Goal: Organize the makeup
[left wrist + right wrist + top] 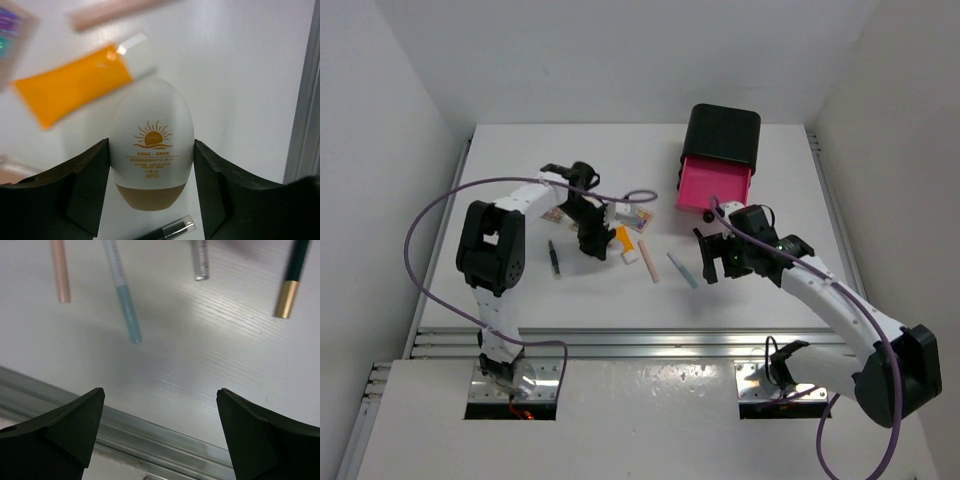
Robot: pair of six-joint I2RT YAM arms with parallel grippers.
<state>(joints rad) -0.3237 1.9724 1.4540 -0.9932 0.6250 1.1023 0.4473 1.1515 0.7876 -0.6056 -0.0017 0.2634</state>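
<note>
In the left wrist view a white egg-shaped bottle (152, 115) with an orange sun logo and a tan base sits between the fingers of my left gripper (151, 146). Both pads touch its sides. An orange tube (70, 85) with a white cap lies just beyond it, and a black pencil (170, 230) lies below. From above, my left gripper (590, 238) is left of the orange tube (623, 238) and an eyeshadow palette (632, 215). My right gripper (718, 258) is open and empty, above the table. A pink stick (60, 270) and a blue stick (125, 300) lie left of it.
The black box (722, 135) stands at the back right with its pink drawer (713, 185) pulled open. A black pencil (554, 258) lies left of my left gripper. A black pencil with a gold end (290, 280) lies right of my right gripper. A metal rail (150, 435) runs along the table's near edge.
</note>
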